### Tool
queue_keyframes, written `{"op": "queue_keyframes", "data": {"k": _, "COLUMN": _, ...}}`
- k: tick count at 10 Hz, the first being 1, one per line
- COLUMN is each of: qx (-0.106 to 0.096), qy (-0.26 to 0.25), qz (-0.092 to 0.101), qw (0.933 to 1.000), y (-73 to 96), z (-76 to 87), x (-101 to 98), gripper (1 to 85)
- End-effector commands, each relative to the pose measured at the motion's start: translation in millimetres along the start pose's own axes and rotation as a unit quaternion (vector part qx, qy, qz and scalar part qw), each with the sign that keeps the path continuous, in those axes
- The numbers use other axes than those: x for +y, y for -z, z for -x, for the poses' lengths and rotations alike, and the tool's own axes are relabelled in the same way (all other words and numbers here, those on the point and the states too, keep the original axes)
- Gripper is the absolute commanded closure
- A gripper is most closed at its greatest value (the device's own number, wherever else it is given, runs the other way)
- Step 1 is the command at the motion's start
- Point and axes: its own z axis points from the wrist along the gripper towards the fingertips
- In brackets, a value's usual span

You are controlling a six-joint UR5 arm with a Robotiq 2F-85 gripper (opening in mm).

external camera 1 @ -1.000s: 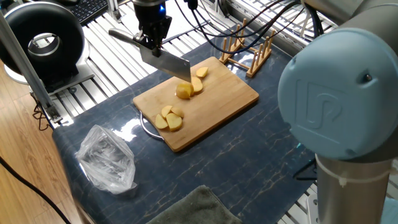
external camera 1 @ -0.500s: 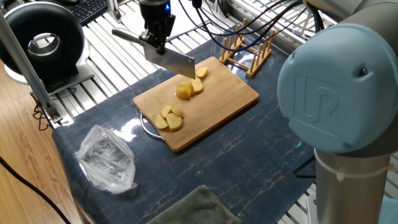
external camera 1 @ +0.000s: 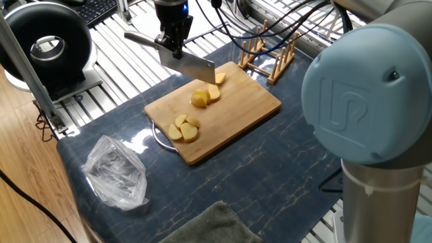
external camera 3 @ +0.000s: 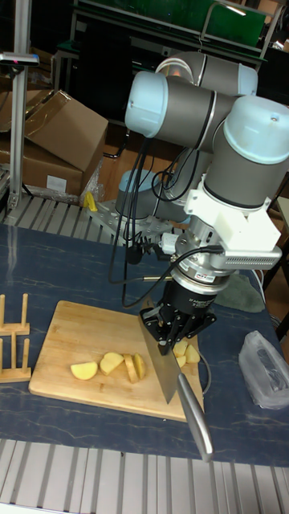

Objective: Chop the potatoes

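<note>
1. The potatoes (external camera 1: 200,98) are peeled, pale yellow pieces lying on a bamboo cutting board (external camera 1: 250,108) in two loose groups.
2. One group sits near the middle of the board: a rounded piece with slices leaning against it, and one more piece (external camera 1: 220,78) near the board's far edge.
3. The second group (external camera 1: 183,128) of slices lies near the board's front-left corner in the fixed view, well apart from the first.
4. In the tall fixed view, the first group (external camera 3: 112,365) spreads in a row across the board (external camera 3: 72,328), and the second (external camera 3: 188,352) shows partly behind the knife.
5. The hand (external camera 1: 171,42) is closed on the top of the blade of a cleaver-style knife (external camera 1: 194,68).
6. The knife's broad blade (external camera 3: 160,365) hangs tilted above the board, just beside the central potato group; I cannot tell whether its edge touches anything.
7. The board rests on a dark blue marbled table (external camera 1: 283,169).
8. A crumpled clear plastic bag (external camera 1: 116,172) lies on the table left of the board.
9. A wooden rack (external camera 1: 270,57) stands just beyond the board's far corner.
10. A grey cloth (external camera 1: 209,226) lies at the table's near edge.
</note>
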Motion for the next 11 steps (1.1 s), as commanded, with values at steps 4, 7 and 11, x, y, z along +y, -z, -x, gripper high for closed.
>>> {"op": "queue_keyframes", "data": {"k": 4, "qx": -0.001, "qy": 0.0, "qz": 0.005, "qw": 1.0, "y": 0.5, "z": -0.1, "x": 0.4, "gripper": 84.7}}
{"op": "queue_keyframes", "data": {"k": 7, "qx": -0.001, "qy": 0.002, "qz": 0.005, "qw": 1.0, "y": 1.0, "z": -0.3, "x": -2.1, "gripper": 84.7}}
{"op": "queue_keyframes", "data": {"k": 11, "qx": 0.0, "qy": 0.006, "qz": 0.005, "qw": 1.0, "y": -0.1, "z": -1.3, "x": -5.8, "gripper": 84.7}}
